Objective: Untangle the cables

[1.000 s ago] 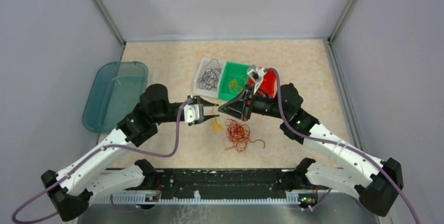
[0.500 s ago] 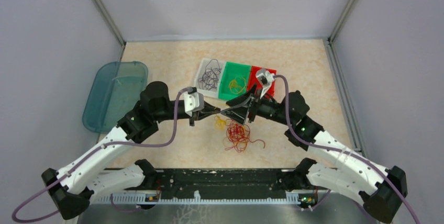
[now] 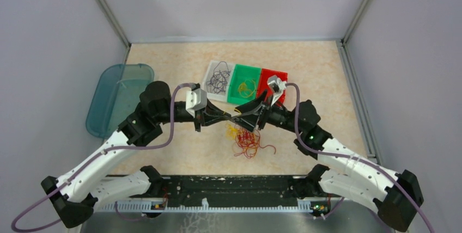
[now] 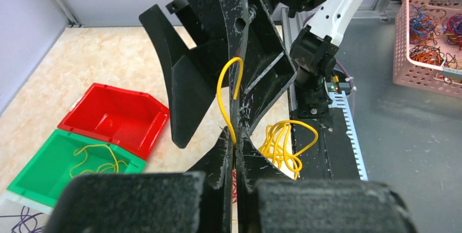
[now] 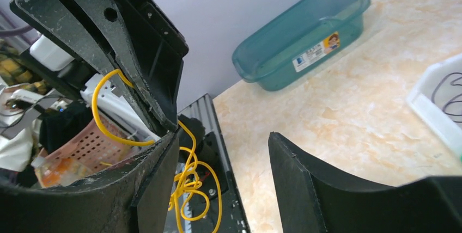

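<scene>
My left gripper [image 4: 235, 141] is shut on a yellow cable [image 4: 223, 99]. The rest of that cable hangs below it as a bundle of loops [image 4: 283, 146]. My right gripper [image 5: 223, 135] is open, one finger at the left gripper's tips, and holds nothing. From above, both grippers [image 3: 231, 117] [image 3: 246, 114] meet over the middle of the table, with the yellow cable [image 3: 233, 131] dangling beneath them. A tangle of red cable [image 3: 248, 143] lies on the table just below.
Behind the grippers stand a white tray [image 3: 209, 89] of dark cables, a green bin [image 3: 236, 75] with a yellow cable, and a red bin [image 3: 281, 74]. A teal tub [image 3: 117, 99] sits at the left. A pink basket [image 4: 406, 31] of cables stands off the table.
The left gripper moved right and shut on the yellow cable. The right gripper opened and let it go. The yellow cable now hangs clear of the table.
</scene>
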